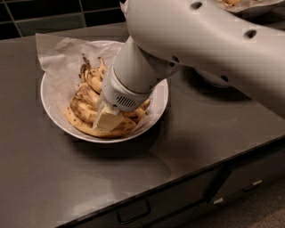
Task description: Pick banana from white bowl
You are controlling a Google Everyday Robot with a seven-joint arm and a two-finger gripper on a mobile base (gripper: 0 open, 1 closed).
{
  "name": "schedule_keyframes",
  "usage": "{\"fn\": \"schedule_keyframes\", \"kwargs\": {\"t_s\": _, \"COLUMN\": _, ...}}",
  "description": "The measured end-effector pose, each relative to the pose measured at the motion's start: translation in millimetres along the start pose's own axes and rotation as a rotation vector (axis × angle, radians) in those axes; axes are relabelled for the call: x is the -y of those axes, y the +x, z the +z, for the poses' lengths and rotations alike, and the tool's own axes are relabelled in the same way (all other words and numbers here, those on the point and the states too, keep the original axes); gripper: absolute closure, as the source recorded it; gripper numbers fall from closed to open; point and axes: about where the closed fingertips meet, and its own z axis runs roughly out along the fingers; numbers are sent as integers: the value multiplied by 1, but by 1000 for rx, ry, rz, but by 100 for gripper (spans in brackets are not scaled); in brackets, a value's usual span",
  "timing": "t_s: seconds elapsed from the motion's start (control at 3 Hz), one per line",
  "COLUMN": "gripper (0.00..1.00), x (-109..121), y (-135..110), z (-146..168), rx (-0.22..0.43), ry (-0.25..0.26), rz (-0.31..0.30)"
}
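The wide white bowl (53, 116) with a crumpled white paper liner sits on the dark countertop at left of centre. Several bananas lie in it, stems pointing to the back. One of them (82, 108), on the left side, is mottled darker brown than the rest. The yellower bottom one (89, 130) curves along the front of the bowl. My gripper (107, 119) is down inside the bowl, its cream tip pressed among the bananas just right of the brown one. The wrist and arm hide the right half of the bunch.
My arm (200, 40) crosses the view from the upper right. Another bowl (213, 80) stands behind it, mostly hidden. A further dish (242, 6) with paper is at the top right. The counter's front edge, with drawer handles (132, 213), runs along the bottom.
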Motion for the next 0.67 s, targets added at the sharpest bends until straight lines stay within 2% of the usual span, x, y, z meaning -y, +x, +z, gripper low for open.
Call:
{"fn": "schedule_keyframes", "kwargs": {"t_s": 0.33, "gripper": 100, "x": 2, "y": 2, "z": -9, "rx": 59, "ry": 0, "rz": -10}}
{"fn": "schedule_keyframes", "kwargs": {"t_s": 0.67, "gripper": 100, "x": 9, "y": 18, "z": -45, "rx": 164, "ry": 7, "rz": -21}}
